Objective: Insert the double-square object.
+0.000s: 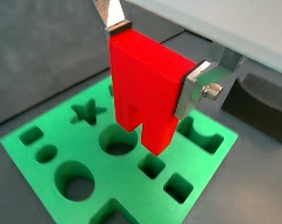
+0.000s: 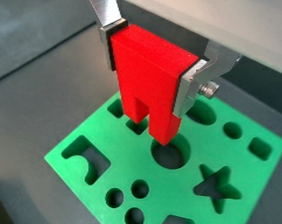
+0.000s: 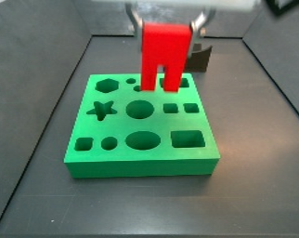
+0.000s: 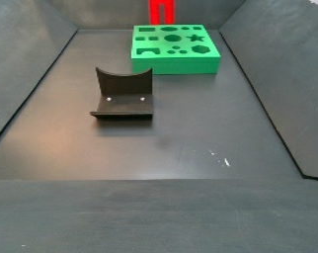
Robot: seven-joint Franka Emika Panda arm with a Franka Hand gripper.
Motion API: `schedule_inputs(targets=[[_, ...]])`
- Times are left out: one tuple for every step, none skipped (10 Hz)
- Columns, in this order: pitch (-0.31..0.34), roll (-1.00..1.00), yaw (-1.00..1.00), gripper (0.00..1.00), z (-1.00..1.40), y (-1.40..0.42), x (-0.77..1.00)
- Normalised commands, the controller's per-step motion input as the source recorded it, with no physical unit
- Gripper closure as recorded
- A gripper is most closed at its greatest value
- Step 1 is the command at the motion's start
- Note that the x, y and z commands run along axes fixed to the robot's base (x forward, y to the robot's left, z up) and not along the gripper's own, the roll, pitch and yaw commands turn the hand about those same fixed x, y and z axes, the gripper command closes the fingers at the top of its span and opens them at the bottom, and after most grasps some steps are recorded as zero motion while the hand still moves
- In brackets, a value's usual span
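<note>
Green plastic board [image 3: 109, 158] with shaped cut-outs lies on the dark floor. Just above it hangs the bright red two-pronged double-square object [image 1: 147, 83], prongs down, clamped between the silver gripper [image 1: 155, 54] fingers.

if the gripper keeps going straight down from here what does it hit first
The gripper, shut on the double-square object, points down at the green shape board. The red prongs would meet it first, probably near the small square holes; exact alignment is unclear.
</note>
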Motion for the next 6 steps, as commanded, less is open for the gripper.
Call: schedule_inputs(targets=[[0.066, 0.13, 0.03, 1.0, -0.54, 0.0, 0.15], [0.067, 0.1, 0.03, 1.0, -0.48, 0.0, 0.16], [0.084, 0.1, 0.02, 1.0, -0.45, 0.0, 0.17], [0.093, 0.07, 0.0, 1.0, -0.4, 0.0, 0.13], [0.034, 0.0, 0.0, 1.0, -0.33, 0.0, 0.14], [0.0, -0.08, 0.0, 1.0, -0.29, 0.0, 0.18]])
